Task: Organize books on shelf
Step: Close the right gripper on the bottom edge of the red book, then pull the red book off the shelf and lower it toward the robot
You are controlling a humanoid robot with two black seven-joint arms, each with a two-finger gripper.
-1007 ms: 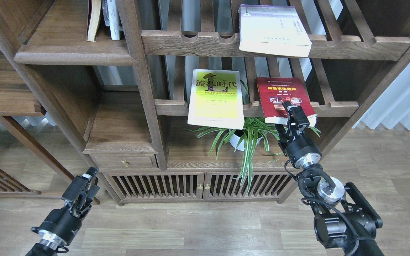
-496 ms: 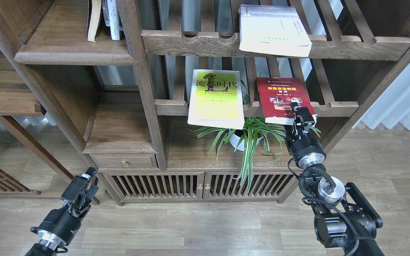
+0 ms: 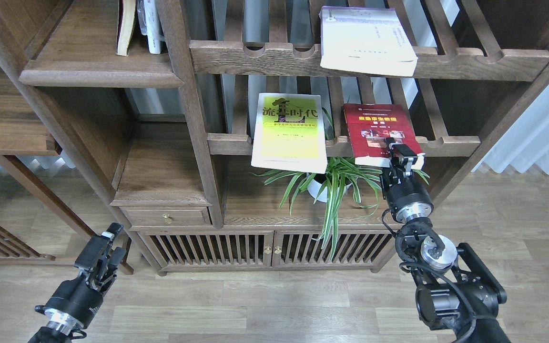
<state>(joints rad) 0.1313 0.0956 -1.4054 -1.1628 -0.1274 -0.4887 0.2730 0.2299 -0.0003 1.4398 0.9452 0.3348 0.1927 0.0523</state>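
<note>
The yellow-green book (image 3: 289, 132) lies flat on the lower slatted rack and overhangs its front rail. The dark red book (image 3: 374, 128) lies to its right on the same rack. The white book with a lilac edge (image 3: 365, 40) lies on the upper slatted rack. The solid plank shelf (image 3: 98, 76) with a rounded lip is at the upper left. My right gripper (image 3: 402, 152) is at the red book's overhanging front right corner, with one finger over the cover; the jaws look apart. My left gripper (image 3: 105, 245) is open and empty, low at the left near the floor.
A few books (image 3: 138, 26) stand upright at the back of the plank shelf. A potted spider plant (image 3: 331, 183) stands under the lower rack, just left of my right arm. A drawer ledge with a brass knob (image 3: 166, 218) and slatted cabinet doors (image 3: 265, 250) are below.
My right gripper has shifted a little right along the red book's front edge. The left arm has shifted slightly left. The books have not moved.
</note>
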